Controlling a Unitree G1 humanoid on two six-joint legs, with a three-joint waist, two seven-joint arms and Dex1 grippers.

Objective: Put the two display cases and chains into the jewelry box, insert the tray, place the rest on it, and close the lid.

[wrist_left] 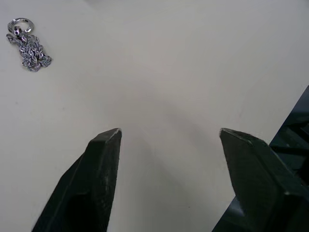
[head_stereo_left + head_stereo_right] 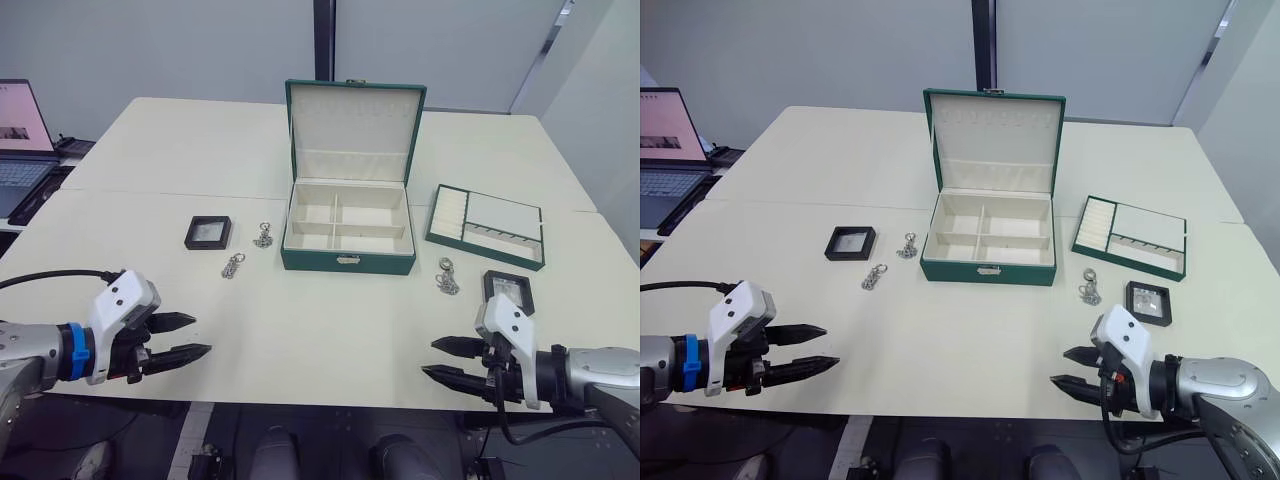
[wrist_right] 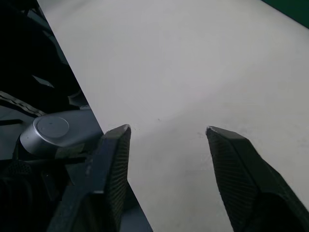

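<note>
The green jewelry box [image 2: 348, 262] stands at the table's middle with its lid [image 2: 354, 132] raised upright and its cream compartments bare. One black display case [image 2: 208, 232] lies left of the box, with two chains [image 2: 263, 237] [image 2: 233, 266] between them. Right of the box lie a third silver cluster [image 2: 446, 277] and the second display case [image 2: 509, 290]. The green tray [image 2: 486, 226] rests at the right rear. My left gripper [image 2: 190, 337] hovers open near the front left edge. My right gripper [image 2: 430, 358] is open at the front right, with nothing between its fingers.
A laptop [image 2: 22, 150] sits on a separate desk at the far left. The table's front edge [image 3: 87, 96] runs just below both grippers. One chain [image 1: 28, 46] shows ahead of my left fingers in the left wrist view.
</note>
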